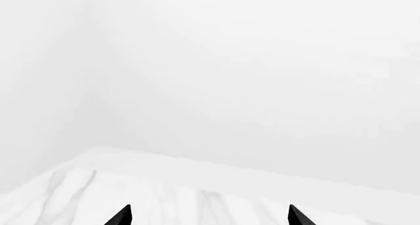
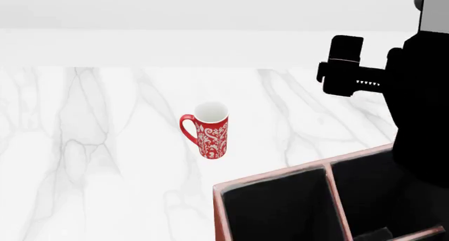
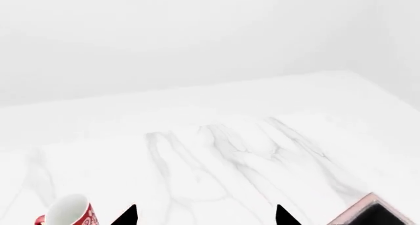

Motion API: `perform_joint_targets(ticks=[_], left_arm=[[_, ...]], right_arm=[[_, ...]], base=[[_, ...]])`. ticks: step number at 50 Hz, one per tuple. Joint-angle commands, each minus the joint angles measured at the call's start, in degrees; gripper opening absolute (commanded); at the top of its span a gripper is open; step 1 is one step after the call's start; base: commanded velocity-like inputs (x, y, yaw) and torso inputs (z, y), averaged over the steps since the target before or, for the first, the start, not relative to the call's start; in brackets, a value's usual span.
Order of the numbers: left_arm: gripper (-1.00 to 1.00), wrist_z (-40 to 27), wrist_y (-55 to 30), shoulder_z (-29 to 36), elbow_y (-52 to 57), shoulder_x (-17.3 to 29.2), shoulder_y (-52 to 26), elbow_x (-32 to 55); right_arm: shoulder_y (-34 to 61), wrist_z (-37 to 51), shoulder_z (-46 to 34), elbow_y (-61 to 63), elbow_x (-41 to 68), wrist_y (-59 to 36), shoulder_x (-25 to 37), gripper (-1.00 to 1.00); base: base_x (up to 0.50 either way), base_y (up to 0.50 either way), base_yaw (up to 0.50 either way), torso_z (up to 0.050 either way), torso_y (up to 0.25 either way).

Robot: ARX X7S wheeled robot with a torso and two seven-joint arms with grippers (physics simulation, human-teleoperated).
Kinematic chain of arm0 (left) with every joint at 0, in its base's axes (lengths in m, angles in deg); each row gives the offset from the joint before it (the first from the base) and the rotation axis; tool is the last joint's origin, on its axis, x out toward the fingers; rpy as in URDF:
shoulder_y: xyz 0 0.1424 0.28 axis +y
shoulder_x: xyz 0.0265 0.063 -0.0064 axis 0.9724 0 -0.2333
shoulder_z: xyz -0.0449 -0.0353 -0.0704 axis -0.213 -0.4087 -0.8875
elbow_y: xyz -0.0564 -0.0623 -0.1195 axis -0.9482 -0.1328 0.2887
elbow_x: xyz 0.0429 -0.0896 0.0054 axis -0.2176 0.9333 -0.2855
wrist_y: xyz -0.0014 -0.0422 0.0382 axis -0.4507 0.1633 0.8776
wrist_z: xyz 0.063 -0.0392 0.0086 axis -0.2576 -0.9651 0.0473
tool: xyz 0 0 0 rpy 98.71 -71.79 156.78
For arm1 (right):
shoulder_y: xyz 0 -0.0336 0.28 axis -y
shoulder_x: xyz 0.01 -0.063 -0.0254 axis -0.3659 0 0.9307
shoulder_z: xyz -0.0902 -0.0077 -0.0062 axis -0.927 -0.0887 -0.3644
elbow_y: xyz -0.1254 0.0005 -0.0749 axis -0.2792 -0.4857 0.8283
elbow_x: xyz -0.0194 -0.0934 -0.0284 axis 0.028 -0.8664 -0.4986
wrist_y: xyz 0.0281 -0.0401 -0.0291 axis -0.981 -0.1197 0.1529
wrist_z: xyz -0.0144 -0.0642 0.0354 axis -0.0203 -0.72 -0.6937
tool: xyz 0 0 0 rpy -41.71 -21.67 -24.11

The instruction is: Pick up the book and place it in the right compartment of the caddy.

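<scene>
No book shows in any view. Both pairs of fingers stand apart, empty: right fingers (image 3: pixel 135 214) above the counter (image 3: pixel 217 156), mug (image 3: pixel 69 212) beside one tip, caddy (image 3: pixel 367 212) beyond the other. Find the book first, then reach.

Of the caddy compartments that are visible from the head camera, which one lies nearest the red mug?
The left compartment of the caddy, left of the pink divider, nearest the mug.
</scene>
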Motion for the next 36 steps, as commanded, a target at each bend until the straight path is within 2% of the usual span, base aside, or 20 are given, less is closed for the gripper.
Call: perform_joint_targets(ticks=[1,17,36], left_arm=[[1.0,6.4,-2.0,17.9,-10.0,-6.6,-18.6,-5.5],[1.0,9.6,-1.3,21.8,-15.1,-11.5,-22.7,-8.4],[1.0,11.0,-1.1,24.2,-16.8,-13.5,-24.5,-10.0]], right_arm=[[1.9,0.3,-2.8,1.3,-1.0,0.8,-6.4,1.0],[1.9,-1.2,-5.5,0.8,-2.6,2.3,-11.2,1.0],[1.5,-1.8,-6.8,1.0,-3.3,2.8,-12.4,1.0]], base=[[0.0,0.0,0.0,0.0,0.0],[0.0,0.0,0.0,0.0,0.0],[0.0,0.0,0.0,0.0,0.0]])
